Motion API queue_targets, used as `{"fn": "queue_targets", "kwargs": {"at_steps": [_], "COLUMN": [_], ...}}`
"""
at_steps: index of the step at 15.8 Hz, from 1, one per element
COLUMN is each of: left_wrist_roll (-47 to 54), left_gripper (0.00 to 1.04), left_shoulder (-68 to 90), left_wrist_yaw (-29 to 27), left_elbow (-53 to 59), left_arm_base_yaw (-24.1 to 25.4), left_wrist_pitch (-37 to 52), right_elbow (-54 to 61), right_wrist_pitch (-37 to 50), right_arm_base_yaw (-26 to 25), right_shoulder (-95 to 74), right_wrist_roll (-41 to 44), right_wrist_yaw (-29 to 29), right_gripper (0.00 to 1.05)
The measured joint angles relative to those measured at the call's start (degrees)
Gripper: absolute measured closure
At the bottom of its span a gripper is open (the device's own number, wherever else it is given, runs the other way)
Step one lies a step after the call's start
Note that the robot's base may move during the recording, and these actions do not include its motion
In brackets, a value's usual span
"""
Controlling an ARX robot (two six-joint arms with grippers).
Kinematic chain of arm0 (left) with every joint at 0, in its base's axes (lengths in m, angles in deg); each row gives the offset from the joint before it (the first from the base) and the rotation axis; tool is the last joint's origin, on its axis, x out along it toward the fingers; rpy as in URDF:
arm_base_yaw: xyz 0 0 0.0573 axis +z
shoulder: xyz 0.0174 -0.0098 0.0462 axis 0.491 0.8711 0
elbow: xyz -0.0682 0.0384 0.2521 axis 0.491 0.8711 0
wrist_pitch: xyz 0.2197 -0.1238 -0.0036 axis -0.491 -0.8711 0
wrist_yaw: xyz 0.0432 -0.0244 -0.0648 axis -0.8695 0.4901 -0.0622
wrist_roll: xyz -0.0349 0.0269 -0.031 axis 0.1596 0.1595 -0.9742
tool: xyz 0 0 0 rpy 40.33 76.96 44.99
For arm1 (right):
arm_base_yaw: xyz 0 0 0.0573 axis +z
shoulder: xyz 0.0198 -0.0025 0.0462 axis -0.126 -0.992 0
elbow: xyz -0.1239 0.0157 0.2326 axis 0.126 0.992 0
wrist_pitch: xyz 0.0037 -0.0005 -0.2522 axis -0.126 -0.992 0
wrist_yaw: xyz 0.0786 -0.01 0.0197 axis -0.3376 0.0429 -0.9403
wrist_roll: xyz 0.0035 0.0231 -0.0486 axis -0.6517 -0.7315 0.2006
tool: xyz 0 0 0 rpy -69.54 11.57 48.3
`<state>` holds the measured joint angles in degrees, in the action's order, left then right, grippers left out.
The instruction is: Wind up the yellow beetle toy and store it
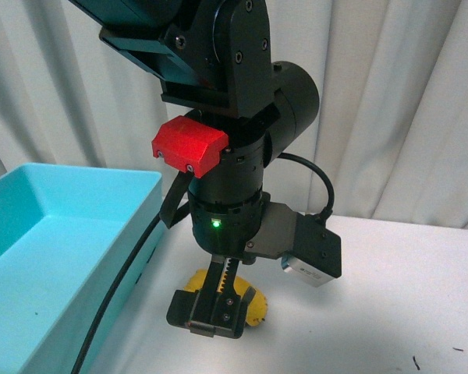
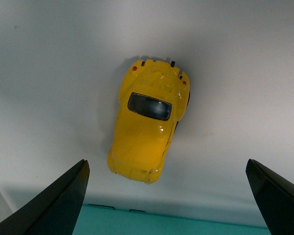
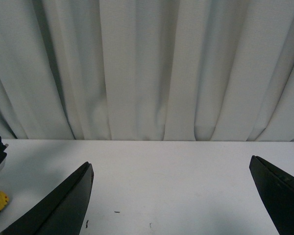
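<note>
Gripper at left [image 2: 166, 164] hangs wide open above yellow beetle toy [image 2: 146, 129] beside teal bin [image 1: 93, 170].

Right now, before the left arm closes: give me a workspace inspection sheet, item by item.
Surface: white table, with a few small dark specks.
Job's things: yellow beetle toy roof up on the table, not gripped; teal bin beside it, nothing seen inside.
Clutter: nothing seen.
Grippers: left gripper open, above the toy; right gripper open and empty, over bare table.
Cables: black cable runs down from the left arm past the bin's wall.
Surroundings: white curtain behind the table.
</note>
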<state>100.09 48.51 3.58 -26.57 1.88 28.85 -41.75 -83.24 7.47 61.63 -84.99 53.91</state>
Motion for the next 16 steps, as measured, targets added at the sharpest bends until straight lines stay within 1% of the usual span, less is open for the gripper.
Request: {"fn": "queue_targets", "kwargs": {"at_steps": [1,5,8,10,11,13,14,16], "left_wrist_roll": [-1.4,-5.4,-5.6,-4.0,-1.9,-1.9,-1.9,-1.9], "left_gripper": [0.07,0.07,0.07,0.07,0.11,0.25,0.36,0.43], "left_shoulder": [1.3,4.2,5.3,5.8,6.3,6.5,6.6,6.6], "left_wrist_yaw": [0.7,0.3,0.7,1.6,2.4,2.4,2.4,2.4], "left_elbow": [-0.7,-1.3,-0.7,-0.1,0.6,0.8,0.9,0.9], "left_arm_base_yaw": [0.0,0.4,0.8,0.9,1.3,1.6,1.9,1.9], "left_wrist_pitch": [0.0,2.7,5.1,6.0,6.4,6.7,7.0,7.1], "right_elbow": [0.0,0.0,0.0,0.0,0.0,0.0,0.0,0.0], "right_wrist_pitch": [0.0,0.0,0.0,0.0,0.0,0.0,0.0,0.0], "right_arm_base_yaw": [0.0,0.0,0.0,0.0,0.0,0.0,0.0,0.0], "right_shoulder": [0.0,0.0,0.0,0.0,0.0,0.0,0.0,0.0], "right_wrist_roll": [0.0,0.0,0.0,0.0,0.0,0.0,0.0,0.0], "right_wrist_yaw": [0.0,0.0,0.0,0.0,0.0,0.0,0.0,0.0], "right_gripper": [0.07,0.07,0.07,0.07,0.07,0.07,0.07,0.07]}}
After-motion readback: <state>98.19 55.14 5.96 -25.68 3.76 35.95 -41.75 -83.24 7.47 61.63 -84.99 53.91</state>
